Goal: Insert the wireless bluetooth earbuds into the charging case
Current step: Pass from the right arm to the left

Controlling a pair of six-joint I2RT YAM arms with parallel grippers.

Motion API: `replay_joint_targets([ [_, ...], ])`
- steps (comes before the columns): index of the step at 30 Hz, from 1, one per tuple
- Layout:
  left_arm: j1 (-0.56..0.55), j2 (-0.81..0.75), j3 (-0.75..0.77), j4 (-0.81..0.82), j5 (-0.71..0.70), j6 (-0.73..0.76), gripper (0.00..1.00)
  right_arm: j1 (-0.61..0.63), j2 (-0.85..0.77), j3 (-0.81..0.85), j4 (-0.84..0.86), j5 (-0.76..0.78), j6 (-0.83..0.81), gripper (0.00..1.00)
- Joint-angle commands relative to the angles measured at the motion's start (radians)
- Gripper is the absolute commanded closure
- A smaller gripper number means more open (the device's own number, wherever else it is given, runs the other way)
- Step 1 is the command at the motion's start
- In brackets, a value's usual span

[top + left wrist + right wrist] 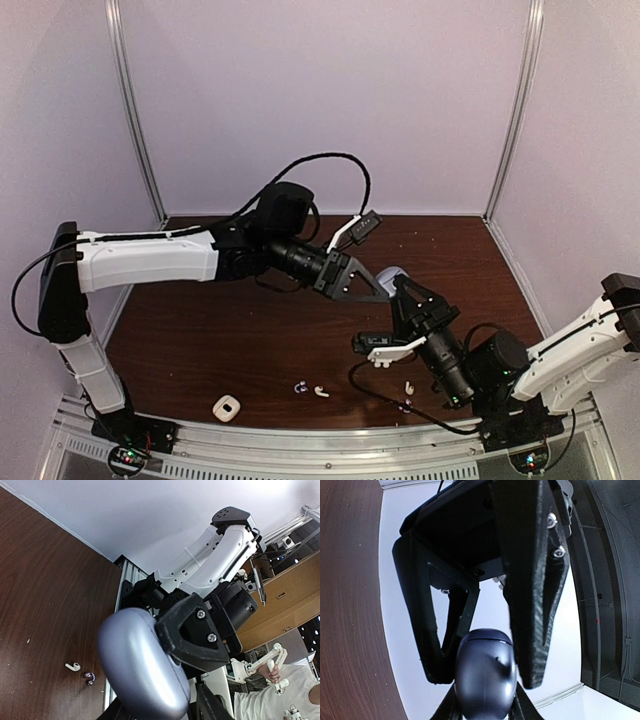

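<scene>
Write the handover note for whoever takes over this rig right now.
Grippers: the left gripper is part open at the lavender case, held in the air over mid-table. The right gripper looks shut on the same case from the opposite side. The lid looks closed.
Earbuds: all four lie on the table near the front edge: a purple earbud beside a white earbud, and a second white earbud and second purple earbud nearer the right arm's base.
The white case sits to their left.
Done: nothing inserted.
Left: open the case and seat the earbuds.
</scene>
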Motion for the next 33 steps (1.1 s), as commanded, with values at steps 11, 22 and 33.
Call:
replay_joint_targets([
  [11,-0.003,0.031,0.066,0.078,0.083,-0.087,0.60,0.010,0.023,-0.023,0.029,-0.025,-0.029,0.94],
  [22,-0.003,0.037,0.054,0.109,0.103,-0.123,0.76,0.010,0.013,-0.038,0.041,-0.039,-0.041,0.83],
  [33,0.006,0.003,0.001,0.150,0.093,-0.099,0.92,0.008,-0.037,-0.062,-0.004,-0.032,-0.012,0.51],
])
